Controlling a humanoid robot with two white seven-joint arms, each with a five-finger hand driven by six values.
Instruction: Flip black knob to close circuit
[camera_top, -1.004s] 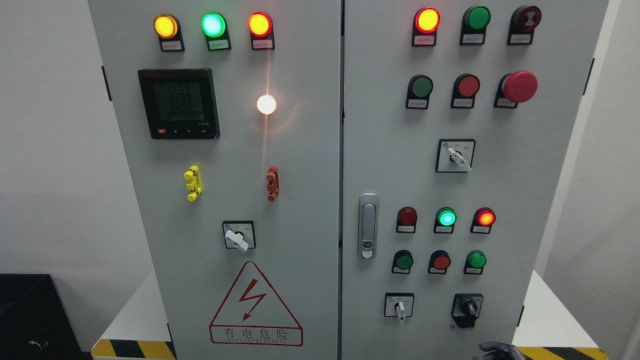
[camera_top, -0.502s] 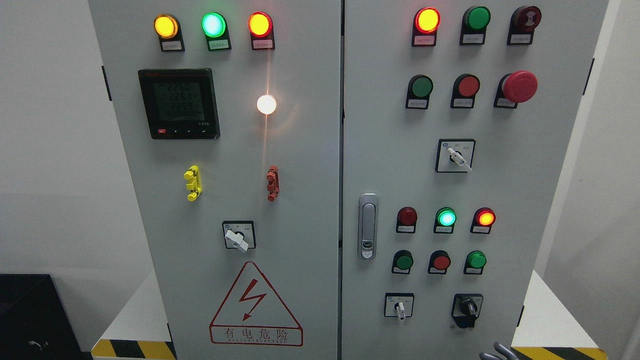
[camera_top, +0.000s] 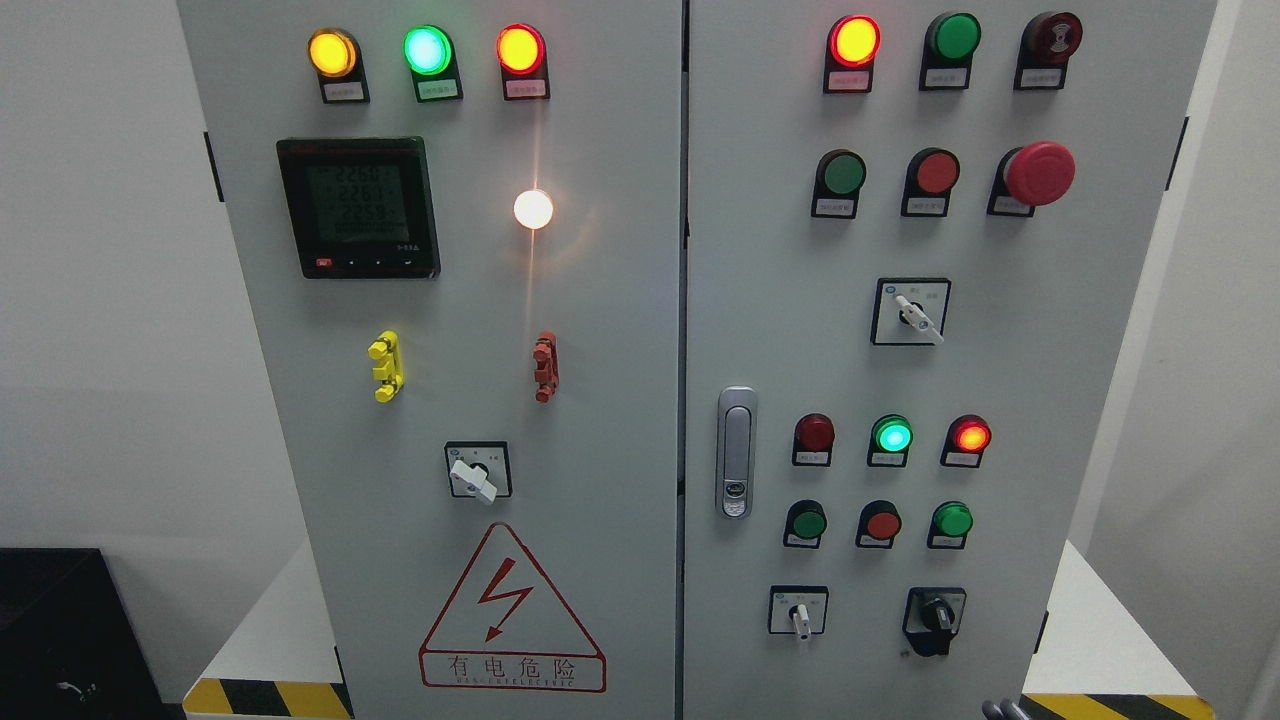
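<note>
The black rotary knob (camera_top: 936, 613) sits on its black plate at the lower right of the grey cabinet's right door (camera_top: 1010, 400), beside a small white-lever switch (camera_top: 799, 613). Only a sliver of my right hand (camera_top: 1003, 710) shows at the bottom edge, below and right of the knob and well apart from it. My left hand is out of view.
The right door carries lit and unlit lamps, push buttons, a red mushroom stop button (camera_top: 1040, 172), a white-lever selector (camera_top: 912, 311) and a door latch (camera_top: 736, 452). The left door has a meter (camera_top: 358, 207), a white selector (camera_top: 476, 472) and a warning triangle (camera_top: 511, 612).
My right hand has dropped toward the bottom edge; a second ago more of it showed below the black knob, now only a sliver remains. The knob has not turned.
</note>
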